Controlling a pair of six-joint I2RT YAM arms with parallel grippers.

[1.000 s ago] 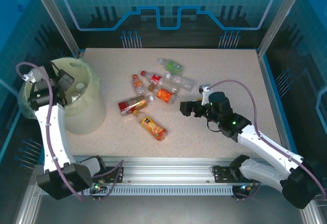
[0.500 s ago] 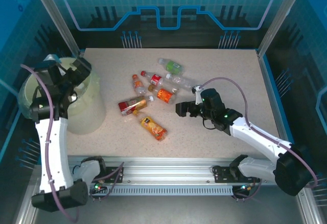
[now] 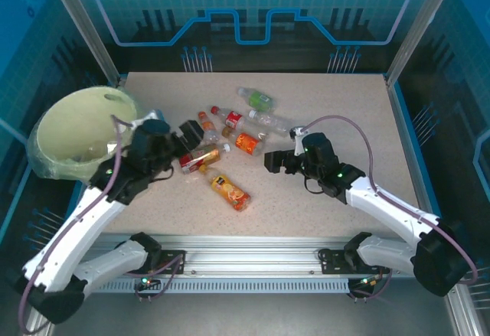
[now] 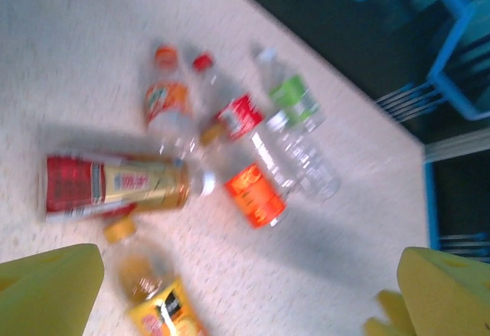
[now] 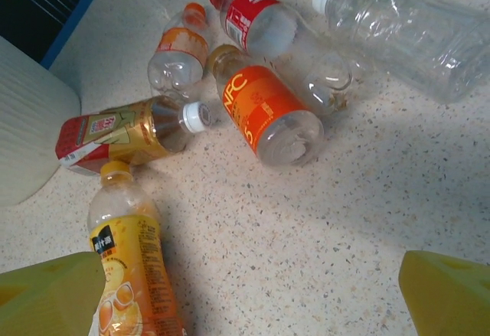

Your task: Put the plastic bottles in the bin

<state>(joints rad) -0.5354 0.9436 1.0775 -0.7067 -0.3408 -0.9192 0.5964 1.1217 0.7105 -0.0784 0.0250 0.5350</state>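
So, quick status on my bottle-clearing rig, clock calls taken on the overhead view with 12 at the far edge. Both my left gripper (image 3: 189, 132) and my right gripper (image 3: 273, 161) are spread as wide as they go with nothing in them. The big round pale cream plastic-lined bin (image 3: 65, 129) sits off at 9 o'clock, and seven bottles lie in a clump just left of centre. I'd call this the reach-for-the-next-bottle step. The left gripper hangs at the clump's 9 o'clock, right beside the red-and-gold-labelled bottle with the white cap (image 3: 197, 158). The right one is at 3 o'clock, facing the clear bottle with the bright orange label (image 5: 264, 110). My guess is each needs to drop lower and straddle its bottle across the body before closing. The neighbours touch, so it could nudge them. The only label I can actually read is "NFC" on that orange one. The red-capped bottle with the red label (image 5: 256, 22) has white script I can't make out. The print on the yellow juice bottle with the orange cap (image 5: 130, 267) at 6 o'clock is too small to tell.
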